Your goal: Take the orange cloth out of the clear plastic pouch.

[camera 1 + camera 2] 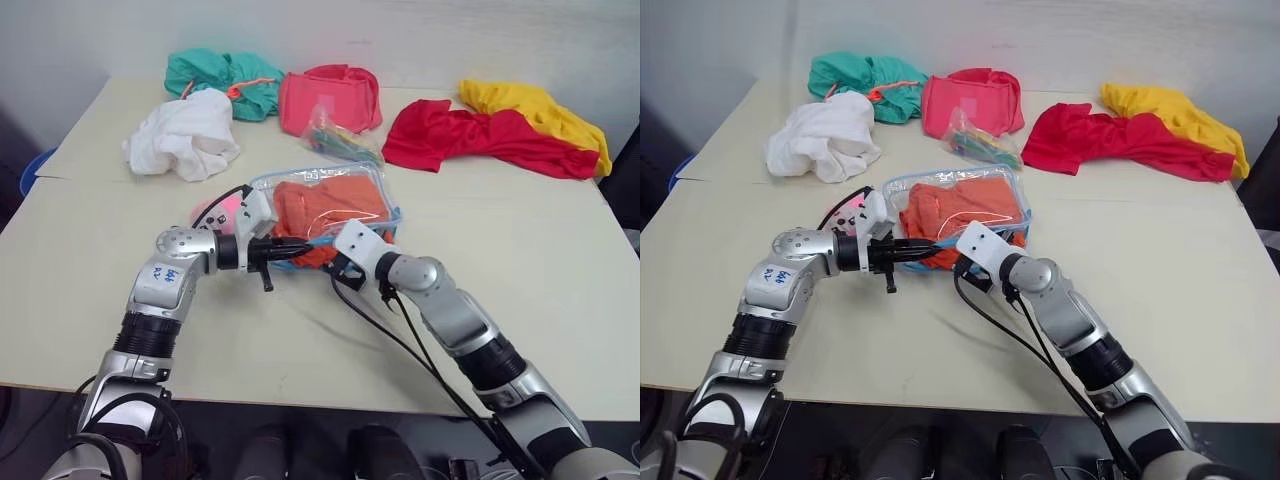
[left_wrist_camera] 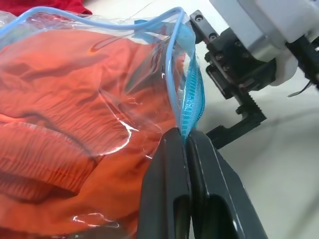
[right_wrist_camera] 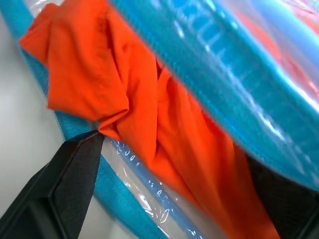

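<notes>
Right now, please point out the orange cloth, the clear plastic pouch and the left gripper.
orange cloth [image 1: 325, 205], left eye view, on its middle, seen through the plastic.
clear plastic pouch [image 1: 262, 183], left eye view, on its far left corner.
left gripper [image 2: 188, 142], left wrist view, between the shut fingertips.

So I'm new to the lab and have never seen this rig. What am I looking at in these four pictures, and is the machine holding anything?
It is a two-armed humanoid robot at a table. The two wide pictures come from cameras in its head, looking down over its arms; the two close-ups come from cameras on its wrists. The left gripper has its jaws shut on the blue zipper edge of the clear plastic pouch. The right gripper, jaws open, is at the pouch's mouth, around the orange cloth inside. Farther back lie a white cloth, a teal one, a coral-pink one, a red garment, a yellow one and a small bag of colourful items.
</notes>
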{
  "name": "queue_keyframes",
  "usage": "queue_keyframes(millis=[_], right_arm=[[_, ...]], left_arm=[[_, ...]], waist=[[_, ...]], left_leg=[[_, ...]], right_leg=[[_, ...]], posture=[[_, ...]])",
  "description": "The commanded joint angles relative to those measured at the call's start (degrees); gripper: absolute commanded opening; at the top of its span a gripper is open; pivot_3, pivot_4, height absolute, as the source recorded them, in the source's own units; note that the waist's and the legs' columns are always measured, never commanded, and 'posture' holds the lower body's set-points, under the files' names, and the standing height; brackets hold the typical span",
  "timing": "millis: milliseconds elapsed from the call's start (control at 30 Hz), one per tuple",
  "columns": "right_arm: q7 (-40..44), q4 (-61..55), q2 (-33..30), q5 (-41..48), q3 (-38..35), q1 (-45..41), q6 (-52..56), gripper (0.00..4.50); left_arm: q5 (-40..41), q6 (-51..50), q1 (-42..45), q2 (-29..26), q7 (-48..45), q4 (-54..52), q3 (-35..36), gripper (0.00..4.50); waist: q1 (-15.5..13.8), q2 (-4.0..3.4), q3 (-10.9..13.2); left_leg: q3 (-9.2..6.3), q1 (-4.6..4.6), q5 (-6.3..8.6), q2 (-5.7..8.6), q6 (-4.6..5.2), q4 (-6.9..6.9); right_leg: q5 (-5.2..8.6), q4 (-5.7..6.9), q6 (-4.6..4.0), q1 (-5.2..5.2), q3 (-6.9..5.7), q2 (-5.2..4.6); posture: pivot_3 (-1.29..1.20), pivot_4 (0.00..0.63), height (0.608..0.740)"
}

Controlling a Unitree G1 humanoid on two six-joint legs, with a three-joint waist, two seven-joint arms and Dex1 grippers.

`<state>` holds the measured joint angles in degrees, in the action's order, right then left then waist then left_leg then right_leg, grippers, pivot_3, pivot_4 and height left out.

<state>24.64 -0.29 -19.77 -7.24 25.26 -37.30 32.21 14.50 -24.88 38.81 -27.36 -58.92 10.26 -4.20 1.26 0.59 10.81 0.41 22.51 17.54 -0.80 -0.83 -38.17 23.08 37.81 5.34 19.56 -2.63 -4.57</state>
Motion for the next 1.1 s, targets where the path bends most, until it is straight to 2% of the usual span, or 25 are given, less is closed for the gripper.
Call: queue_keyframes(millis=[33,133,233,367,467,567,667,833,1000,1100], right_arm=[[-2.9,4.0,3.1,-1.2,-1.7,-0.3,-0.1,4.50],[-0.8,3.1,6.2,2.1,-4.5,0.0,-1.1,4.50],[1.4,0.3,4.6,1.1,-4.3,0.2,-1.5,4.50],[7.2,-5.3,4.5,7.2,-7.4,2.1,1.7,4.50],[9.7,-10.7,1.8,8.6,-8.4,4.4,4.1,4.50],[10.7,-12.5,-4.2,3.5,-5.2,4.9,1.1,4.50],[9.8,-9.5,-5.7,0.3,-2.8,4.1,-3.2,4.50],[6.6,-4.1,-3.0,-3.6,-1.6,2.4,-8.2,4.50],[4.6,-2.3,0.9,-4.3,-2.5,2.2,-8.7,4.50],[4.4,-3.6,2.1,-3.5,-3.6,3.1,-7.9,3.92]], left_arm=[[1.5,1.1,1.5,0.8,-0.6,-0.2,0.2,0.01],[1.3,1.3,1.7,1.0,-0.7,0.2,0.1,0.01],[1.4,1.1,2.0,1.0,-1.2,0.8,0.1,0.01],[1.0,0.9,2.3,0.5,-1.7,1.5,-0.2,0.01],[1.0,0.4,2.2,0.0,-2.0,1.8,-0.1,0.01],[1.3,0.3,2.1,-0.6,-3.1,2.4,0.1,0.01],[1.6,0.3,2.1,-0.5,-3.3,2.7,0.3,0.01],[2.6,-0.3,2.0,-0.3,-4.0,2.3,0.3,0.01],[2.8,-1.0,1.8,-0.3,-4.1,1.7,0.0,0.01],[2.8,-1.2,1.7,-0.3,-4.1,1.6,0.1,0.00]], waist=[[0.3,0.02,0.0],[0.4,0.02,0.0],[0.5,0.02,0.0],[0.4,0.02,0.0],[0.3,0.02,0.0],[0.3,0.02,0.0],[0.3,0.03,0.0],[0.6,0.03,0.0],[0.4,0.03,0.0],[0.4,0.02,0.0]], left_leg=[[0.00,-0.02,-0.01,0.00,-0.01,0.00],[0.00,-0.04,-0.06,-0.01,-0.05,0.01],[0.01,-0.03,-0.06,-0.02,-0.06,0.07],[-0.02,-0.01,-0.05,-0.02,-0.05,0.13],[-0.02,0.03,-0.05,-0.01,-0.04,0.14],[-0.02,0.04,-0.05,0.01,-0.03,0.12],[-0.01,0.04,-0.05,0.04,-0.03,0.09],[0.05,0.03,-0.06,-0.02,-0.05,0.13],[0.03,0.03,-0.06,-0.01,-0.05,0.10],[0.01,0.03,-0.06,-0.01,-0.05,0.10]], right_leg=[[0.00,0.02,0.00,-0.01,0.00,0.00],[0.00,0.05,0.00,-0.01,0.00,0.01],[0.00,0.07,0.00,0.06,0.01,0.02],[0.00,0.07,0.00,0.09,0.00,0.01],[0.00,0.06,0.00,0.11,-0.01,0.01],[0.00,0.04,0.00,0.10,0.00,0.00],[0.00,0.01,0.00,0.08,0.03,-0.01],[0.00,0.02,0.00,0.16,0.01,0.03],[0.00,0.04,0.00,0.15,0.01,0.01],[0.00,0.06,0.00,0.15,0.01,0.01]], posture=[[0.00,0.150,0.740],[0.00,0.150,0.740],[0.00,0.150,0.740],[0.00,0.150,0.740],[0.00,0.150,0.740],[0.00,0.150,0.740],[0.00,0.150,0.740],[0.00,0.150,0.740],[0.00,0.150,0.740],[0.00,0.150,0.740]])
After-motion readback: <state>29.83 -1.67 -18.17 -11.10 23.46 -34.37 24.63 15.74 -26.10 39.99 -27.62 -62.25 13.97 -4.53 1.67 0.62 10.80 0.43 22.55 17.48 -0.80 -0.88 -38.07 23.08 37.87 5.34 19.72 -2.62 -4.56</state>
